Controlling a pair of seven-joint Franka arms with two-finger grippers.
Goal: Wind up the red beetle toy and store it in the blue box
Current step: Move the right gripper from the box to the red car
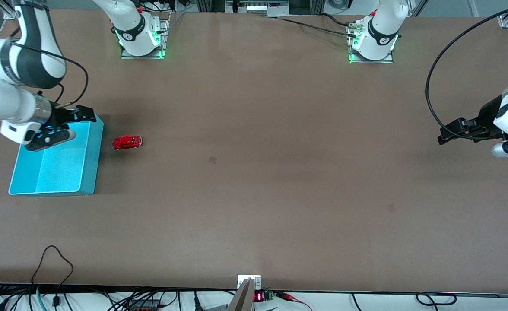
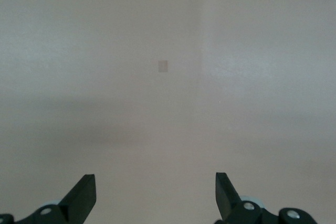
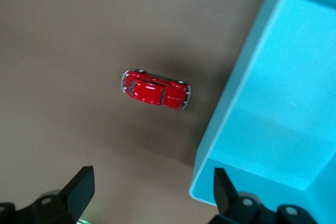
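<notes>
At the right arm's end of the bench: right gripper [image 1: 51, 137] over the blue box [image 1: 70, 172], jaws apart, empty. Smooth cyan plastic, tapered walls, rigid, open-topped. Just beside it, toward the left arm's end, apart from its wall: the red beetle toy [image 1: 127, 142], on its wheels. Probably light, hard, glossy, prone to roll; best pinched across its 2 flanks. Left gripper [image 1: 455, 131] waiting over bare bench, jaws apart.
</notes>
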